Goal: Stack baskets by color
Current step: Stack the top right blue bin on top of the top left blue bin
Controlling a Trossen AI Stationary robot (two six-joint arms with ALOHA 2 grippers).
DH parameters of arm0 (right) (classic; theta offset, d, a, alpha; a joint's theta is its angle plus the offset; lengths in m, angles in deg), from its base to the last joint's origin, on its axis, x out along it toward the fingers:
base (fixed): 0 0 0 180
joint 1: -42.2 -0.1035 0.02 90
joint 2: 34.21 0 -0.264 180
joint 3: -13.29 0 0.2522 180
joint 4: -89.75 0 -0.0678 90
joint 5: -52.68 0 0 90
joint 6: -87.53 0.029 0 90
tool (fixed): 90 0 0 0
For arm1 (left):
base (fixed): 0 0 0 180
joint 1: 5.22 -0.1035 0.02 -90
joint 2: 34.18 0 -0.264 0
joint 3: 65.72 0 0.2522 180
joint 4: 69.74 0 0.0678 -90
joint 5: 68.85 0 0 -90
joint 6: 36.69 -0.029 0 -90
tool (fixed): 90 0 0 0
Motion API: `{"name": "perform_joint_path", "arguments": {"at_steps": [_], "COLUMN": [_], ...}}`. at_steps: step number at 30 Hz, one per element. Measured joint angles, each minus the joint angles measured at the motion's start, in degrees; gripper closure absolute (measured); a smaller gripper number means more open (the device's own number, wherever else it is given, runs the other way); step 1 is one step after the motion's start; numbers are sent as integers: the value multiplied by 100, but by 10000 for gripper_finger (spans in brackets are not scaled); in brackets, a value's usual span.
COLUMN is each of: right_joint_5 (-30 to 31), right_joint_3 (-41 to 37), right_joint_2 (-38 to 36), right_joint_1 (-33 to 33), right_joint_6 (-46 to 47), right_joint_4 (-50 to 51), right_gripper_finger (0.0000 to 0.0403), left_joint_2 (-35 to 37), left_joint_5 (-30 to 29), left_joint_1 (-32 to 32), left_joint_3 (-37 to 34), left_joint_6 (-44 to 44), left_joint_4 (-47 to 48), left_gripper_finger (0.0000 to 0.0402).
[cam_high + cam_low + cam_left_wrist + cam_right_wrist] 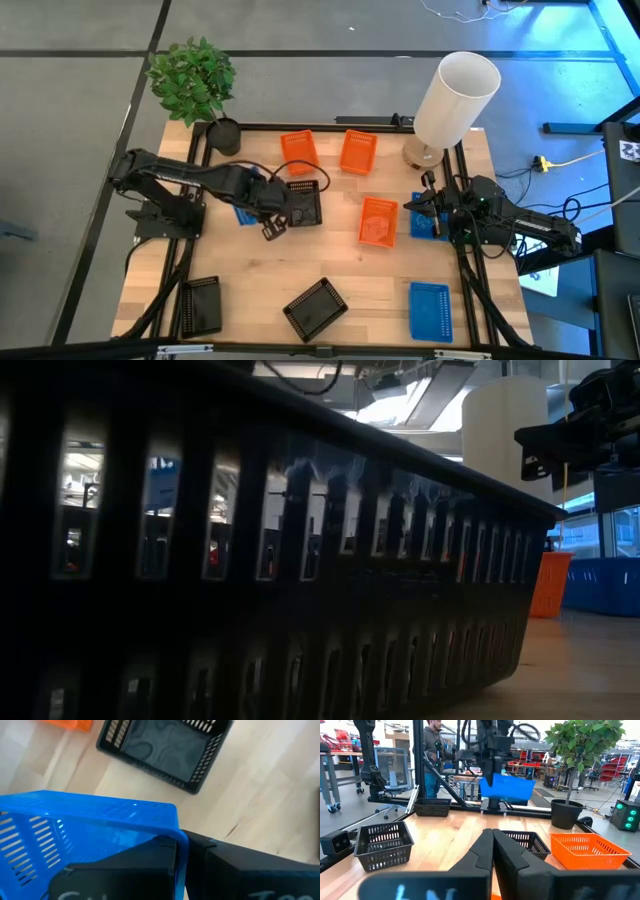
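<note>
Left tool clamped on the short end wall of a blue basket, lifted clear of the desk, just beside a black basket; right tool pressed together and empty, waiting at the desk's right edge by another blue basket. Elsewhere: third blue basket at the front right; three orange baskets toward the back and middle; two more black ones at the front. Likely light, thin, slightly flexible plastic; slotted walls slick, so best pinched at the rim and kept level.
</note>
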Motion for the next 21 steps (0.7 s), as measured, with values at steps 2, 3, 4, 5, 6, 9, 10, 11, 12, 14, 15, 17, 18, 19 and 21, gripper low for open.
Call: {"name": "perform_joint_path", "arguments": {"at_steps": [2,3,4,5,6,9,10,11,12,14,15,17,18,19,21], "right_joint_5": [-2,0,0,1,0,0,16,43,50,167,313,609,679,742,783], "right_joint_3": [0,0,0,1,0,10,63,153,287,669,887,1346,1575,1767,2144], "right_joint_2": [-6,-6,-4,-4,-4,-4,-4,2,1,-2,15,119,194,280,501], "right_joint_1": [0,0,1,1,0,1,0,1,1,-1,-2,0,-2,-19,-41], "right_joint_6": [-2,-25,-108,-184,-272,-267,-150,16,169,483,619,789,858,938,1209], "right_joint_4": [1,-5,-4,-3,-27,-277,-231,-150,14,731,1245,2284,2663,2816,3008], "right_gripper_finger": [391,391,391,391,391,391,391,391,391,391,391,391,391,391,391], "left_joint_2": [13,13,11,11,11,10,9,9,9,9,9,9,9,9,9], "left_joint_5": [-5,-11,-25,-55,-88,-194,-201,-202,-208,-236,-260,-304,-309,-313,-325], "left_joint_1": [2,2,2,0,0,1,0,0,0,2,1,0,0,0,2], "left_joint_3": [150,198,236,266,297,323,323,323,323,323,323,323,323,323,323], "left_joint_6": [-83,-128,-167,-179,-181,-187,-187,-187,-186,-183,-185,-183,-181,-177,-176], "left_joint_4": [13,1,13,28,31,75,129,174,208,279,291,278,282,284,294], "left_gripper_finger": [401,401,401,401,401,401,401,401,401,401,401,402,402,402,401]}}
